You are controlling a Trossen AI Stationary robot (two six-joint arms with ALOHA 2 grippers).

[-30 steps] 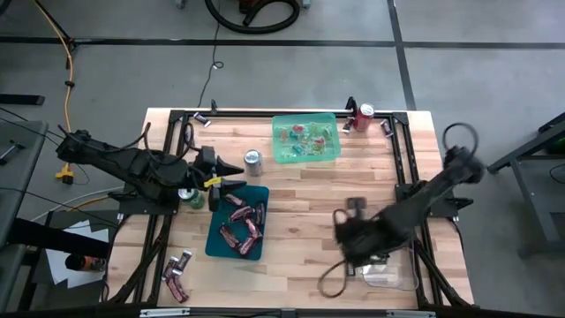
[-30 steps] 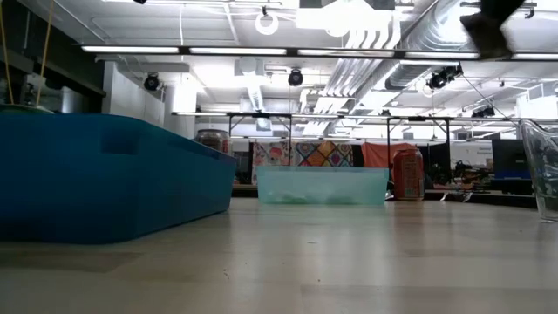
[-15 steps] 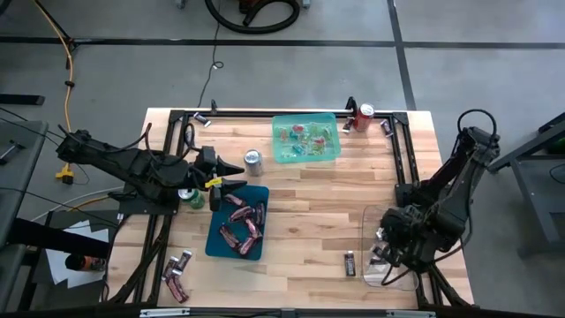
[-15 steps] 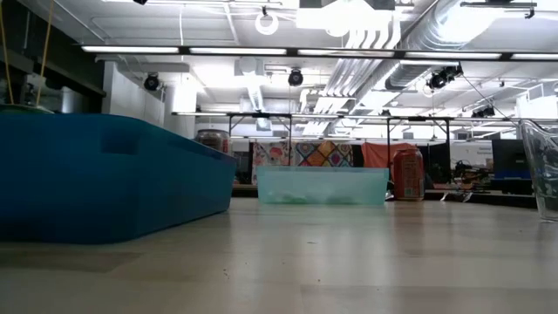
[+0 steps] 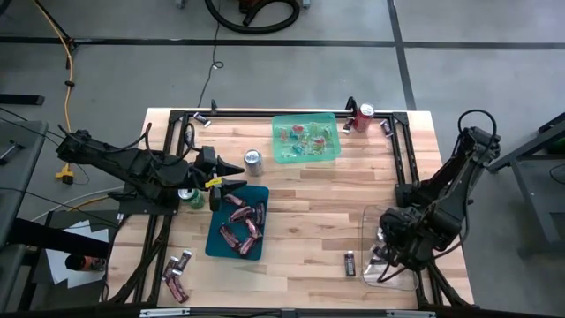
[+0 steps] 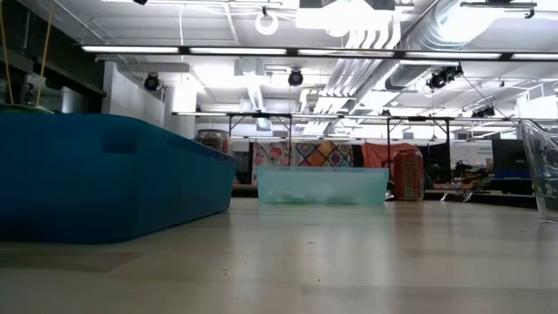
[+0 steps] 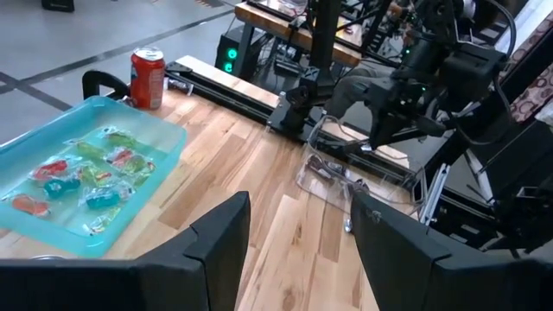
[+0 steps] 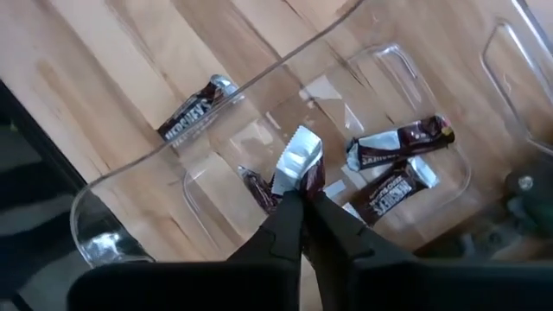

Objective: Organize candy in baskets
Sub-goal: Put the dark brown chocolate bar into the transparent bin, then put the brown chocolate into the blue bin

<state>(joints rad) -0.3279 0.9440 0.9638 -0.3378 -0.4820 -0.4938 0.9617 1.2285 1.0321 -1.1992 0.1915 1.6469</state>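
My right gripper (image 8: 301, 197) is shut on a maroon candy bar (image 8: 300, 162) over the clear basket (image 5: 390, 256) at the table's near right. Several maroon bars (image 8: 393, 168) lie in that basket. One more bar (image 5: 350, 262) lies on the table just left of it, also in the right wrist view (image 8: 194, 108). My left gripper (image 5: 233, 176) is open and empty above the far left corner of the dark teal basket (image 5: 237, 226), which holds pinkish-red bars. The light green basket (image 5: 305, 139) at the far middle holds green and red pieces. My right gripper pinches the maroon bar between its two fingertips (image 8: 285, 216), coming from above and pointing down into the clear basket. The bar's silver crimped end (image 8: 298, 151) sticks out beyond the fingertips. The bar is lifted clear of the basket's floor.
A silver can (image 5: 253, 160) stands between the green and teal baskets, and a red can (image 5: 365, 113) stands at the far right. A green can (image 5: 187, 196) sits by the left arm. Loose candy (image 5: 177, 269) lies at the near left corner. Bare wood lies mid-table.
My right gripper has swung from just left of the clear basket toward the near right corner and now stays still over the clear basket. My left arm has kept still.
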